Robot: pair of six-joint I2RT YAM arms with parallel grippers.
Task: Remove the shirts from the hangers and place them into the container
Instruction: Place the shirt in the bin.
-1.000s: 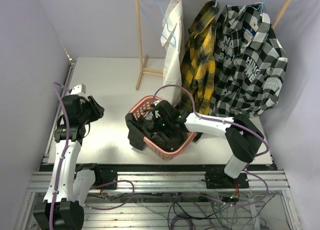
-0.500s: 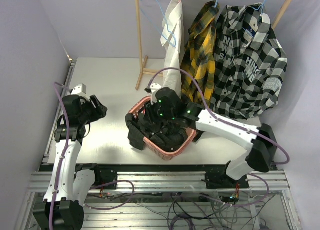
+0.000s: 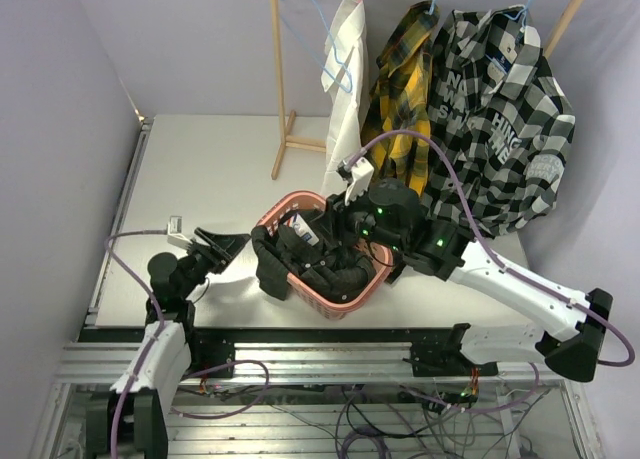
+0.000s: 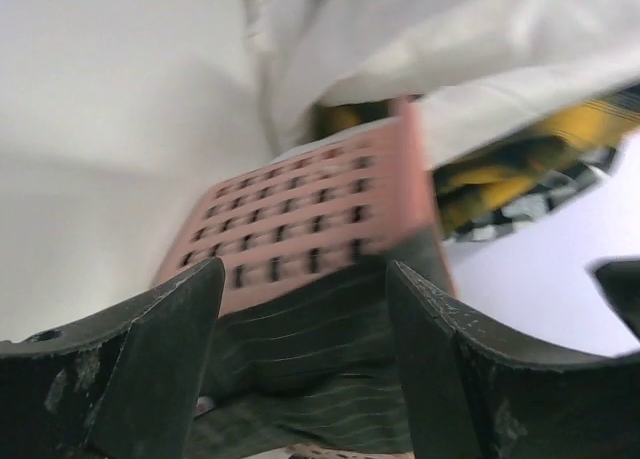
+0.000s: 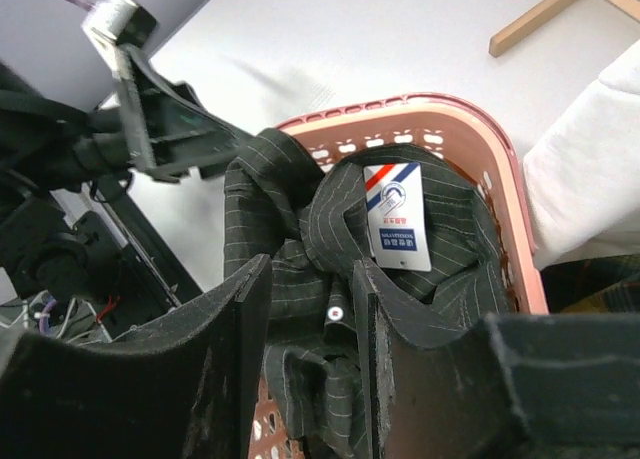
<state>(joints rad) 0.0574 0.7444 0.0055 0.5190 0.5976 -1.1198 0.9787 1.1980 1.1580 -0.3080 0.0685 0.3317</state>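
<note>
Top view: fixed, high, behind the table (image 3: 200, 169), tilted down and forward. Rack (image 3: 283, 79) at 12 o'clock, near edge at 6; widest framing.
Left wrist view: low, facing 3 o'clock, close on the basket (image 4: 300, 249) wall.
Right wrist view: just above the basket, looking down toward 10 o'clock.
All three share the basket and pinstriped shirt (image 5: 290, 209).

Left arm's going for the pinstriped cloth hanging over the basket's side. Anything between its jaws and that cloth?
Nothing visible. The left gripper has its jaws open, facing the pinstriped shirt where it drapes over the basket wall; only table surface lies between. The right gripper hovers over the basket's inside, off that line.
</note>
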